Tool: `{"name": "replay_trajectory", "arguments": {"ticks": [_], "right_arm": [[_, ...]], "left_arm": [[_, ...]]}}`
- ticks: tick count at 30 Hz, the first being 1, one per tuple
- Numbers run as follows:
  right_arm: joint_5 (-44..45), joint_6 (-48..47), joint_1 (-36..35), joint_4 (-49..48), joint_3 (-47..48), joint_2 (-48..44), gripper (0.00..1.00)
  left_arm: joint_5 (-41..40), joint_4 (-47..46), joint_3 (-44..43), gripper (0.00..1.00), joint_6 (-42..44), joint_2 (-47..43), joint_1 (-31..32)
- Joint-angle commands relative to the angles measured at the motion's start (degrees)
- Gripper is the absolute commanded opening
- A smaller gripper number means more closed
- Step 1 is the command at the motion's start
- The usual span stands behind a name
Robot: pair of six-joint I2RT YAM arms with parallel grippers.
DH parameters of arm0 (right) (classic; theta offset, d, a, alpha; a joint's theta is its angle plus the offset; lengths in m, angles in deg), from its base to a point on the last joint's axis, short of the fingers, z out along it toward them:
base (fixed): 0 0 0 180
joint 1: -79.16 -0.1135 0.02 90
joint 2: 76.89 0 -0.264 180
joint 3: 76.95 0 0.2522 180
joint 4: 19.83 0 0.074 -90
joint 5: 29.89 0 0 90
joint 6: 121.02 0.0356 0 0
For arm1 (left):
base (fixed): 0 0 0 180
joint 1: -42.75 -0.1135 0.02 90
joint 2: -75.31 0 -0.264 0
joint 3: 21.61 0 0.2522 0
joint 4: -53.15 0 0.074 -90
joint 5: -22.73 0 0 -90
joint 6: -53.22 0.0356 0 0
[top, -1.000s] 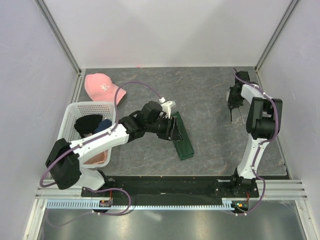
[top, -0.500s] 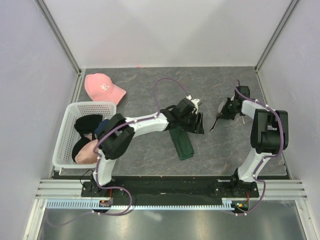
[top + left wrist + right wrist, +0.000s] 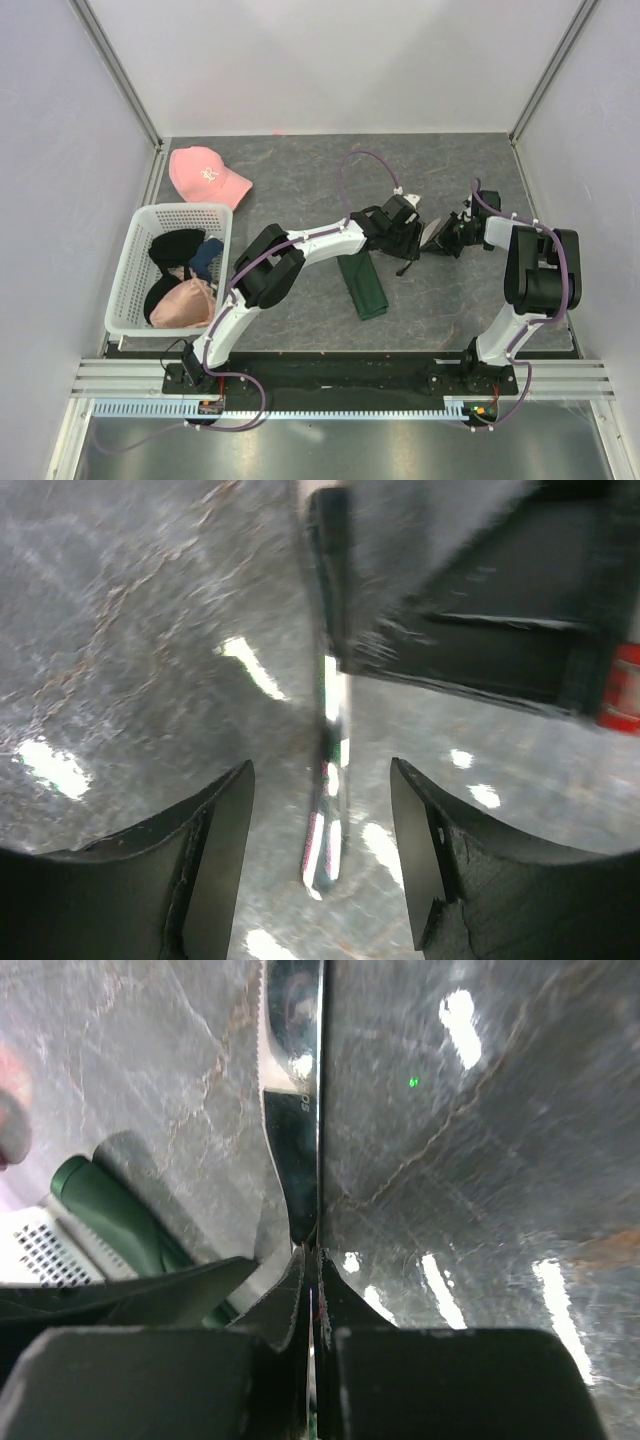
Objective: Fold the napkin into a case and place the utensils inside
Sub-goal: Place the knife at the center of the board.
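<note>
The grey table (image 3: pixel 300 170) carried a white basket (image 3: pixel 180 209) of clothing at the near left; a pink cap (image 3: pixel 205 172) sat beyond it at the far left. Near the middle lay the dark green napkin (image 3: pixel 365 290), folded into a narrow case (image 3: pixel 358 272), so the folding looked done. Just right of its far end the two arms met; the left gripper (image 3: pixel 320 765) stood released, its fingers spread either side of a hanging utensil (image 3: pixel 325 850) without touching it; the right gripper (image 3: pixel 309 1260) was clenched on that same shiny piece, pinching its narrow part. A second piece could not be made out. Nothing showed inside the case, so by my judgement loading both pieces remained.
</note>
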Motion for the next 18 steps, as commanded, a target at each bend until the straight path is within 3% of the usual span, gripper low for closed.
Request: {"name": "replay_trajectory", "arguments": {"ticks": [1, 4, 5, 7, 8, 9, 13, 16, 18], "right_arm": [[-2.14, 0.99, 0.6, -0.27, -1.76, -0.6, 0.0], [-3.28, -0.32, 0.69, 0.07, -0.97, -0.77, 0.0], [-1.89, -1.38, 0.69, 2.08, -0.36, -1.38, 0.0], [2.93, -4.18, 0.69, 5.51, 2.53, -2.87, 0.0], [9.83, -6.64, 0.69, 9.01, 3.86, -4.36, 0.01], [11.99, -7.79, 0.69, 9.91, 5.09, -5.07, 0.05], [26.93, -12.28, 1.12, 14.83, 17.28, -1.33, 0.41], [35.37, -16.41, 1.91, 20.72, 29.94, 7.53, 0.54], [37.58, -17.99, 2.71, 24.68, 37.75, 11.86, 0.55]], "left_arm": [[-4.52, 2.69, -2.41, 0.64, 3.76, 2.69, 0.47], [-4.1, 5.33, -3.12, 0.6, 2.71, 2.27, -0.05], [-3.83, 3.59, 1.32, 0.6, 2.27, 0.52, -0.05], [-0.95, -4.15, 6.44, 0.61, 2.44, -6.51, -0.14], [-0.76, -5.38, 8.9, 0.6, 2.71, -8.36, -0.05], [-0.58, -5.31, 8.84, 0.61, 3.32, -11.08, -0.14], [3.27, -2.85, 7.7, 0.61, 4.73, -16.01, -0.49], [5.22, -1.45, 9.62, 0.61, 3.07, -19.26, -0.49], [7.75, -1.26, 11.12, 0.61, 1.66, -20.76, -0.49]]}}
